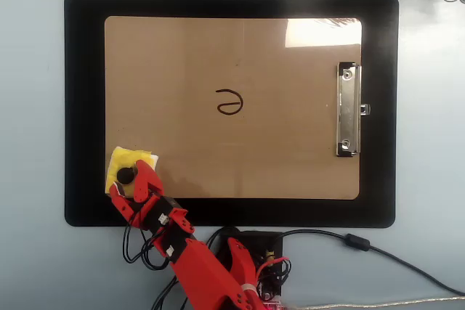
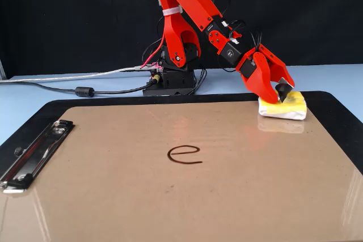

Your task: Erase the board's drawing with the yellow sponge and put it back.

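At the board (image 1: 290, 143) corner, end effector (image 1: 129, 179) is open around the yellow sponge's knob; drawing (image 1: 229, 101) lies well apart.

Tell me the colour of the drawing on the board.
Black: a thin marker loop on the brown board, clearest in the overhead view.

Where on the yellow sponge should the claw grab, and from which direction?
Grip the round black knob at the centre of the yellow sponge, coming straight down from above. The sponge lies flat on the corner of the board, so its sides are low while the knob stands up. The claw is already at the knob.
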`<state>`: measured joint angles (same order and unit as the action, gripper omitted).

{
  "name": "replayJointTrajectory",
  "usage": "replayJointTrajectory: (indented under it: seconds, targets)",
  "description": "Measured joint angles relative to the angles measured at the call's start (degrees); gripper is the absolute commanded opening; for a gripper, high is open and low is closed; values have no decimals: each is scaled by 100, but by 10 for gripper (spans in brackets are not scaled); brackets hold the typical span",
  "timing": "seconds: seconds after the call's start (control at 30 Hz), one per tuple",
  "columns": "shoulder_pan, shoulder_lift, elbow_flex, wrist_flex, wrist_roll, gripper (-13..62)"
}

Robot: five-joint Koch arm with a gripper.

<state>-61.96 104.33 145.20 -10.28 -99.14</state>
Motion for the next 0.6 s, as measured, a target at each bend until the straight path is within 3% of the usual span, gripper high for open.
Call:
replayJointTrajectory:
  seconds: [0.23, 0.33, 0.47, 0.6]
  targets:
    - [0, -290, -97, -123, 18, 253]
    - [18, -694, -97, -659, 26, 172]
    - [105, -1178, -105, -1485, 290, -51]
    - [352, -1274, -114, -1767, 703, -79]
